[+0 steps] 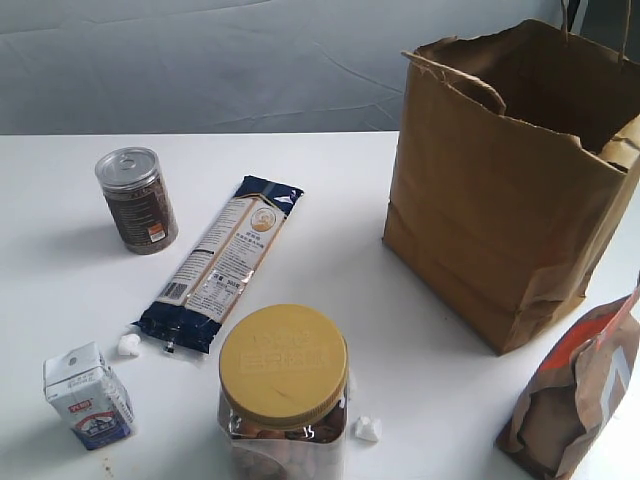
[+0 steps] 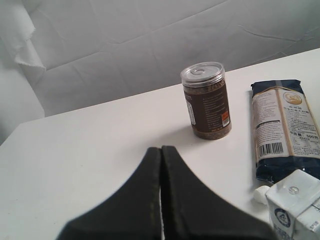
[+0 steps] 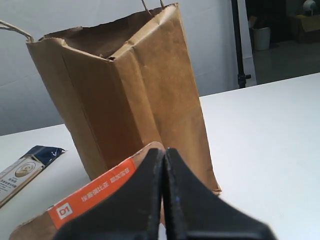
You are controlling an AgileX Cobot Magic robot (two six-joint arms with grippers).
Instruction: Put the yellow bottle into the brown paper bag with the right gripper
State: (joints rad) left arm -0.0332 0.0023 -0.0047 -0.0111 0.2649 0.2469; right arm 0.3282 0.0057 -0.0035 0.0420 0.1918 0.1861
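The brown paper bag (image 1: 510,180) stands upright and open at the right of the table, and it takes up the left and middle of the right wrist view (image 3: 125,95). The yellow bottle shows in no view. My right gripper (image 3: 163,152) is shut with nothing between its fingers, close behind the smaller orange-printed pouch (image 3: 90,195) and short of the bag. My left gripper (image 2: 161,150) is shut and empty, well above bare table, facing the brown can (image 2: 206,100). Neither gripper appears in the exterior view.
On the white table lie a long dark blue noodle packet (image 1: 222,262), a brown can with a clear lid (image 1: 136,200), a small milk carton (image 1: 88,395), a clear jar with a wide yellow lid (image 1: 284,390), the orange-printed pouch (image 1: 580,390) and two white lumps (image 1: 368,428).
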